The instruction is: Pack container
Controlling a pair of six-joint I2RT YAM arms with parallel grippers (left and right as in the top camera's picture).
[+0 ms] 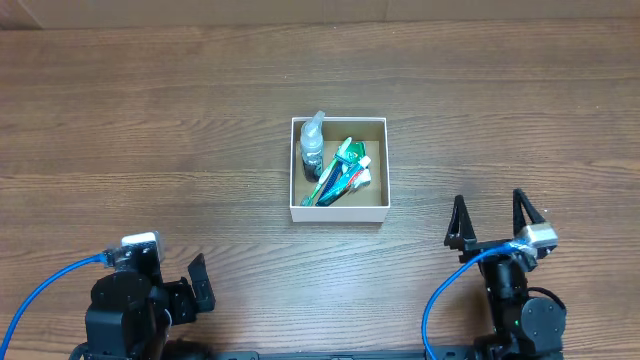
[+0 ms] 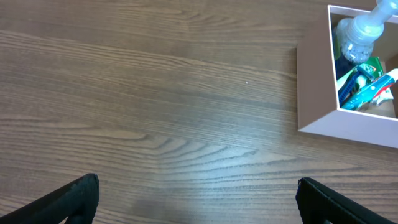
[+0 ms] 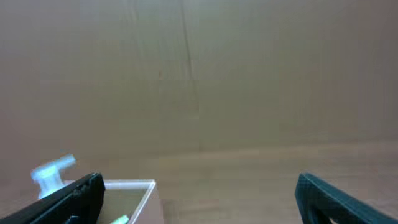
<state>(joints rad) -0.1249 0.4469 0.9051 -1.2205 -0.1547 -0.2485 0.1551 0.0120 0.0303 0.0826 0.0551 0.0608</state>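
Note:
The container (image 1: 340,213), a small square white box with a brown inside, sits at the table's middle. It holds a clear spray bottle (image 1: 313,142) at its left and green, blue and red toothbrush and toothpaste packs (image 1: 343,170). It also shows at the right edge of the left wrist view (image 2: 314,93) and at the bottom left of the right wrist view (image 3: 134,185). My left gripper (image 1: 185,290) is open and empty at the near left. My right gripper (image 1: 491,215) is open and empty at the near right, right of the container.
The wooden table (image 1: 150,130) runs to a far edge against a brown wall (image 3: 199,74). Blue cables (image 1: 45,290) trail from both arms at the near edge.

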